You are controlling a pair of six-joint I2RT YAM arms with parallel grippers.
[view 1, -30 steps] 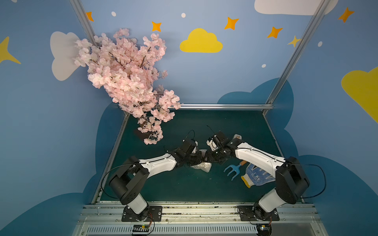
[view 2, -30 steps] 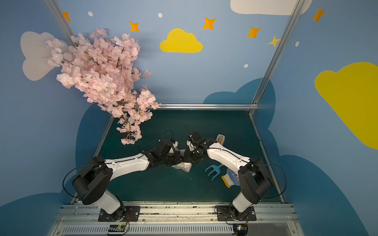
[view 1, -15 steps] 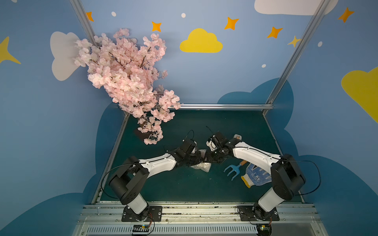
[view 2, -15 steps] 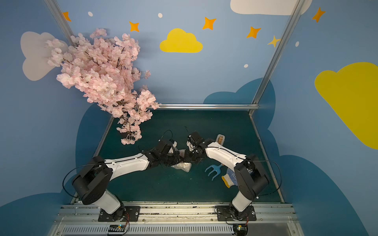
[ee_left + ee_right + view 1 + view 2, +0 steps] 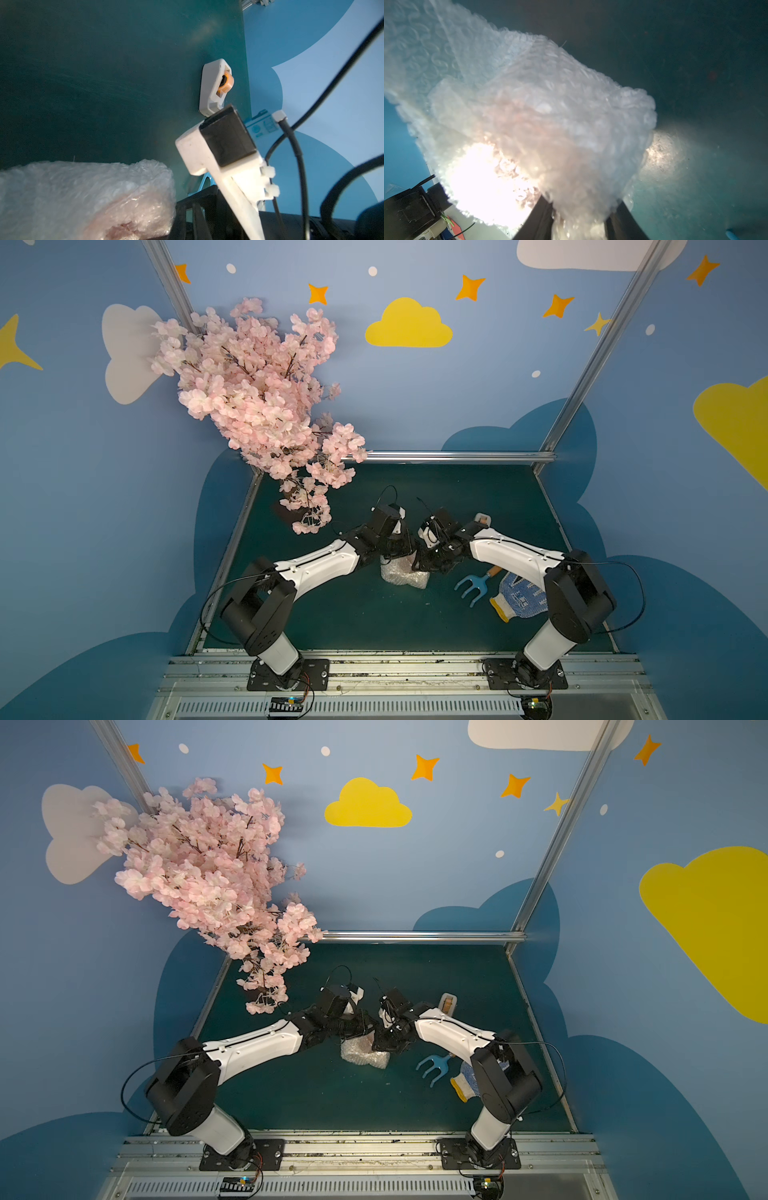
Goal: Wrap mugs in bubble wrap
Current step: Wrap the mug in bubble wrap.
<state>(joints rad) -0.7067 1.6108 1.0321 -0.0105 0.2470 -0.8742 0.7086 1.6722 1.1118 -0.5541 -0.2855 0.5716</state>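
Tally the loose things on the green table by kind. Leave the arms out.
Bubble wrap bundle: 1
Blue hand fork: 1
Dotted glove: 1
White tape dispenser: 1
Pink blossom tree: 1
Total: 5

My right claw pinches the bubble wrap, bunched around the mug, red tint showing through; the bundle lies just beside the blue garden fork.
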